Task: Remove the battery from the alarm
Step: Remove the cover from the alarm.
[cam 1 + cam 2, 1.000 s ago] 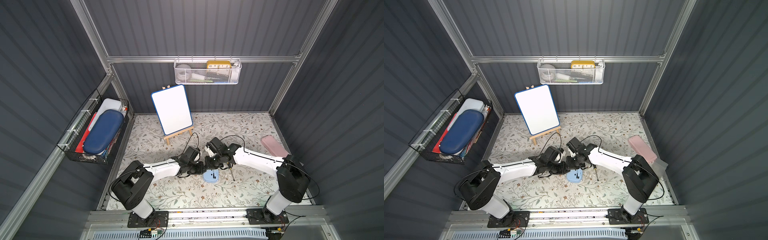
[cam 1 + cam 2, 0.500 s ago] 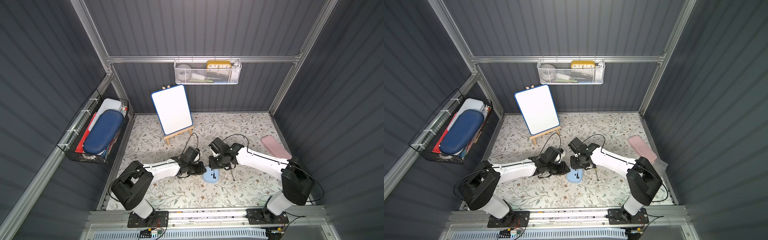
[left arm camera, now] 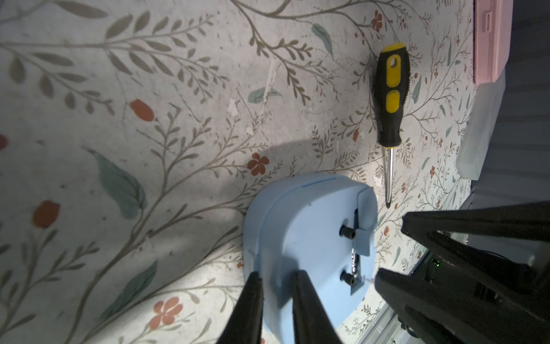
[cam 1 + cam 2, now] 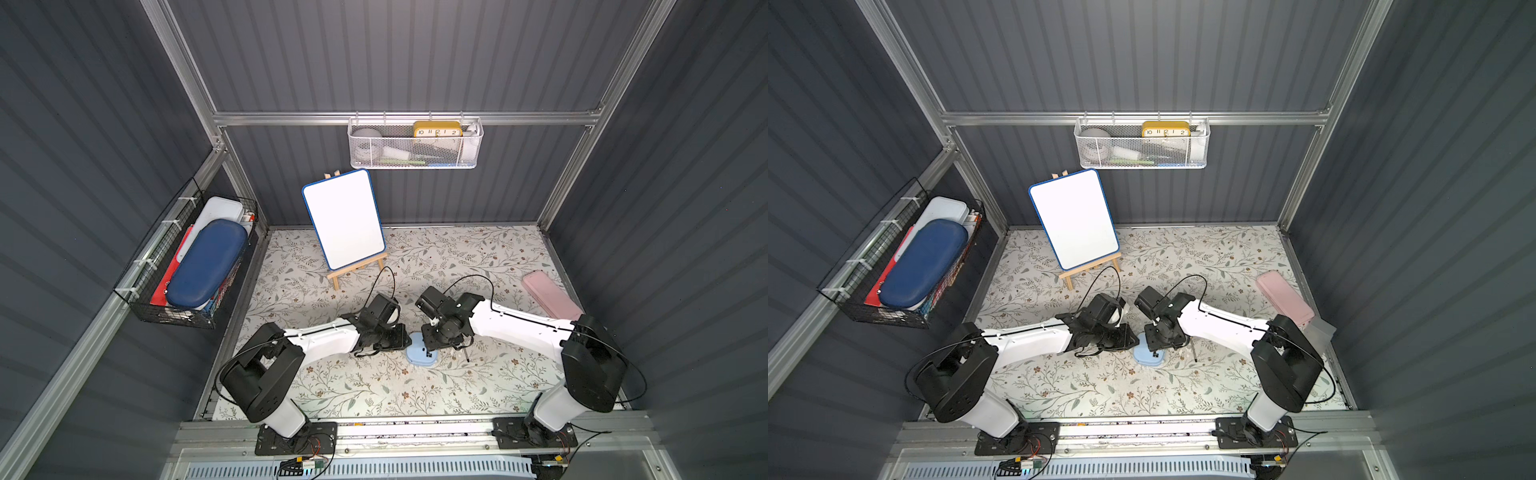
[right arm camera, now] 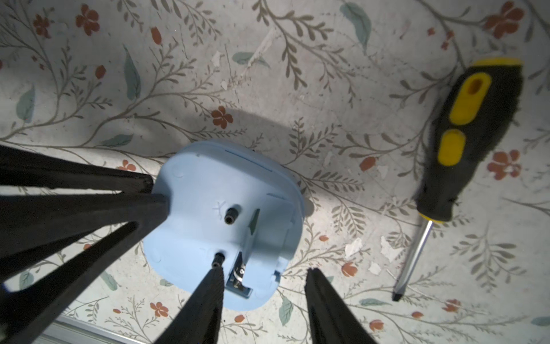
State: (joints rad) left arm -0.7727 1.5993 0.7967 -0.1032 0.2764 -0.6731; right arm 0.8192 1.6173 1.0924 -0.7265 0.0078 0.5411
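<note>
The light-blue alarm [image 4: 417, 358] [image 4: 1147, 358] lies face down on the floral table, its plain back up. In the right wrist view the alarm [image 5: 208, 190] shows two black knobs and a slot whose cover stands partly lifted, with a metal contact at one end. The battery is hidden; I cannot make it out in the slot. My left gripper [image 3: 277, 274] [image 4: 405, 343] is shut on the alarm's [image 3: 297, 226] rim, one finger on each side. My right gripper [image 5: 265, 269] [image 4: 430, 347] hangs open just over the slot end, holding nothing.
A black-and-yellow screwdriver [image 5: 473, 134] [image 3: 390, 98] lies on the table just right of the alarm. A pink case [image 4: 550, 295] sits at the right edge, a whiteboard on an easel [image 4: 345, 220] at the back. Baskets hang on the back wall [image 4: 415, 143] and left wall [image 4: 191, 262].
The right gripper has gone from shut to open and moved right and slightly down over the alarm. The left gripper has kept its grip on the rim.
</note>
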